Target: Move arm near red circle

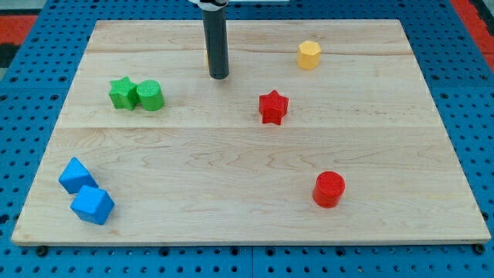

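Observation:
The red circle (pixel 329 188) is a short red cylinder on the wooden board (pixel 231 154), toward the view's lower right. My tip (pixel 219 76) rests on the board near the view's top centre, far up and to the left of the red circle. A red star (pixel 272 106) lies between them, a little right and below my tip. A sliver of an orange or yellow block (pixel 207 59) shows just behind the rod's left side, mostly hidden.
A yellow hexagon block (pixel 309 55) sits at the top right. A green star (pixel 121 93) and a green cylinder (pixel 150 96) touch at the left. Two blue blocks (pixel 77 175) (pixel 93 205) sit at the bottom left. Blue pegboard surrounds the board.

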Robot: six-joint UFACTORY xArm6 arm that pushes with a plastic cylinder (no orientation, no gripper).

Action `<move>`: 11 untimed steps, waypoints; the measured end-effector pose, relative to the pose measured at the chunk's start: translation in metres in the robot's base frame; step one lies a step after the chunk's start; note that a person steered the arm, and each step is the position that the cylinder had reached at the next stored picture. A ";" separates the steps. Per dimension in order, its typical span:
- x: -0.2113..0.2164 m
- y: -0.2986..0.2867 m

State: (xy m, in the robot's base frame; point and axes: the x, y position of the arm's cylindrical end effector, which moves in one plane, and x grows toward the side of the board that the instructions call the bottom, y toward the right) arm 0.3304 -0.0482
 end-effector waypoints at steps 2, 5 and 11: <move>-0.003 -0.033; 0.158 -0.020; 0.243 0.176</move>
